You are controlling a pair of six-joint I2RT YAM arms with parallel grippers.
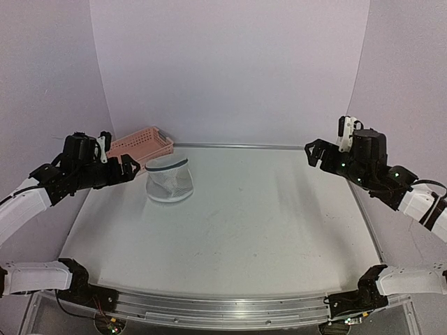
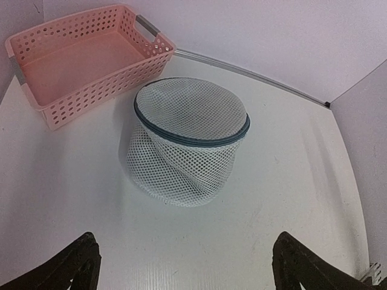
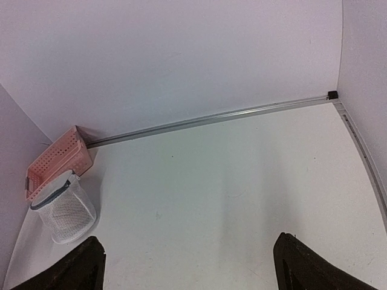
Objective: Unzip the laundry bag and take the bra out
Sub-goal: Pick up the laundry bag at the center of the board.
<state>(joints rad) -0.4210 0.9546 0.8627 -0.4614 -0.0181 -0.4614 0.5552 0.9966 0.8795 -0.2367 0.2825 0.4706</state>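
Note:
The laundry bag [image 1: 169,180], a small white mesh drum with a dark grey zip rim round its flat lid, stands at the back left of the table. In the left wrist view the laundry bag [image 2: 187,139] leans slightly and its zip runs closed all round. The bra is hidden. My left gripper [image 1: 124,167] hovers just left of the bag, open and empty, and in its own view the left gripper [image 2: 187,241] is short of the bag. My right gripper [image 1: 314,152] hangs open and empty above the table's right side, far from the laundry bag [image 3: 63,208].
A pink lattice basket [image 1: 140,145] sits empty in the back left corner, right behind the bag; the basket [image 2: 78,60] shows close by in the left wrist view too. A metal rail [image 3: 211,118] lines the table's far edge, and pale walls close in on three sides.

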